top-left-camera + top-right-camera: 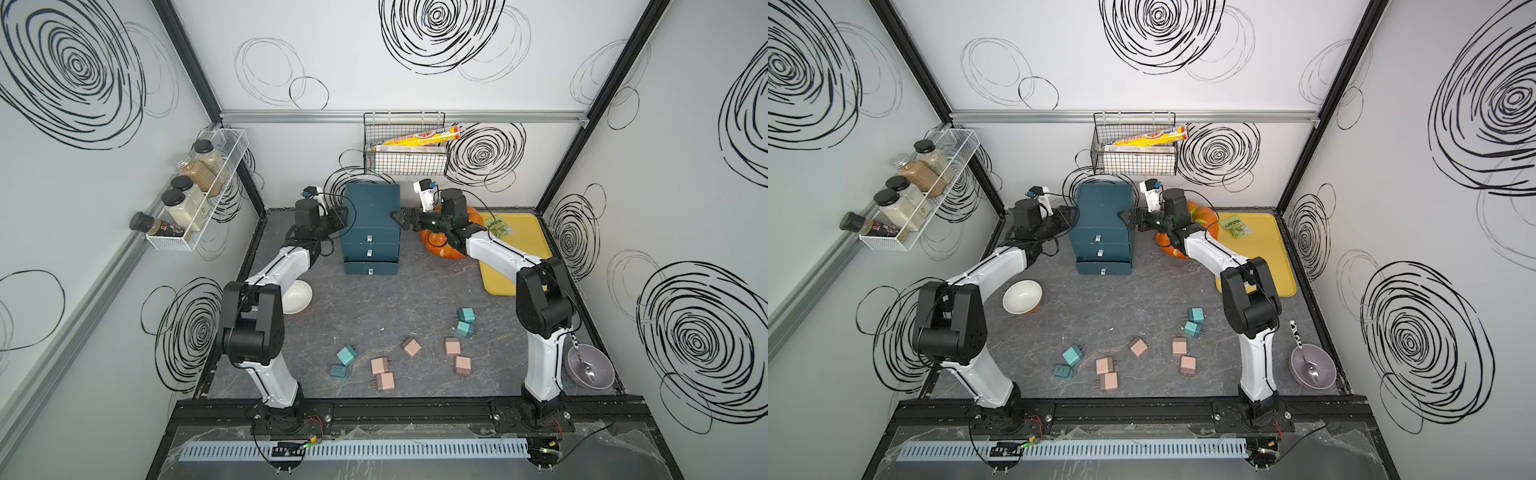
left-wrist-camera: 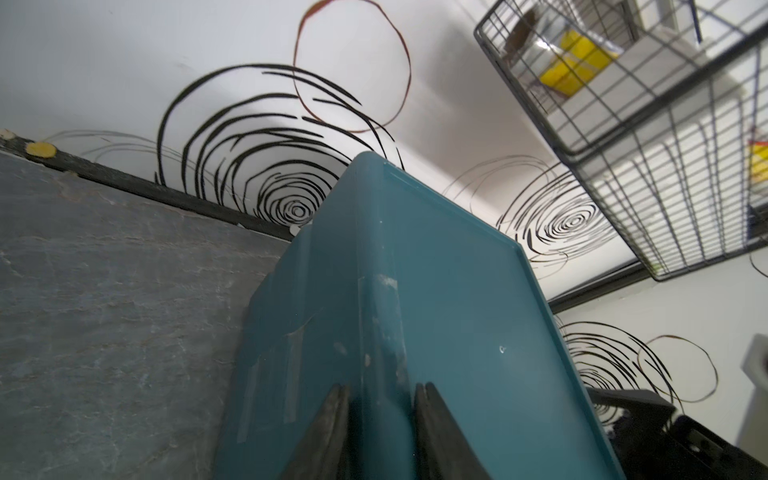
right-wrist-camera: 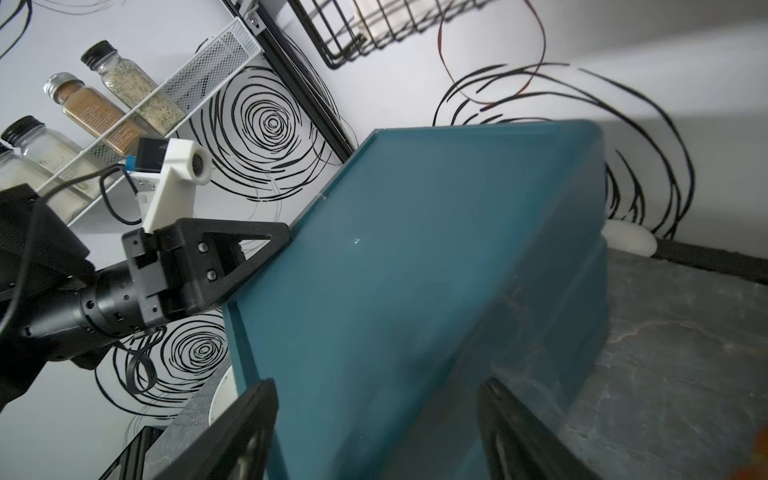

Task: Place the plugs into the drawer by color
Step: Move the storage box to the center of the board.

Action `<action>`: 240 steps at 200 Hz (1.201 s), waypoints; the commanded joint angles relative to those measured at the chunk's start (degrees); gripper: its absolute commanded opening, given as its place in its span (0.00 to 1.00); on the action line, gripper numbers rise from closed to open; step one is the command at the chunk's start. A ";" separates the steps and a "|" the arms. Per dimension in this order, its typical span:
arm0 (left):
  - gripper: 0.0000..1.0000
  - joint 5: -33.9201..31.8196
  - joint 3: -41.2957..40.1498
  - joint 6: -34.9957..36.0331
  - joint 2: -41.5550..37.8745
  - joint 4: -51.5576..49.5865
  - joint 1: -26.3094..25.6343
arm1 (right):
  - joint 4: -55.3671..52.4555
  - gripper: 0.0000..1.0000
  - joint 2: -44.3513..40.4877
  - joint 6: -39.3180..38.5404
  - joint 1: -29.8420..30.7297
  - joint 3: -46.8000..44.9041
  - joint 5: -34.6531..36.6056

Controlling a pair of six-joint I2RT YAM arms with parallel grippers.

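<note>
Grey tabletop [image 1: 374, 299] holds four teal plugs [image 1: 466, 314], five pink plugs [image 1: 411, 347], one drawer [image 1: 372, 208]

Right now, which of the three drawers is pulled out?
The bottom drawer: its front juts forward, while the middle drawer and top drawer sit flush in the chest.

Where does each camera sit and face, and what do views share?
Both top views: high in front, looking down toward the back wall; left arm, right arm, drawer, plugs.
Left wrist: on the left arm, facing the drawer's edge; left gripper jaws show.
Right wrist: faces across the drawer's top; right gripper jaws, left gripper.
All share the drawer.
</note>
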 commanded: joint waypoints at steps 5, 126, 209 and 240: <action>0.34 8.01 -5.95 -1.63 -2.30 -5.92 -3.62 | -2.43 0.78 -0.83 0.57 0.17 -0.98 -2.57; 0.70 4.12 -8.67 -3.96 -8.98 -9.01 -10.10 | -8.94 0.73 -18.56 -1.27 0.26 -19.25 1.74; 0.84 1.03 -42.33 -27.04 -42.61 18.03 -13.40 | -17.87 0.73 -20.23 -9.22 0.19 -19.61 11.42; 0.81 -6.20 -51.15 -37.18 -41.54 37.04 -22.39 | -17.22 0.71 -21.15 -9.13 0.26 -20.45 9.97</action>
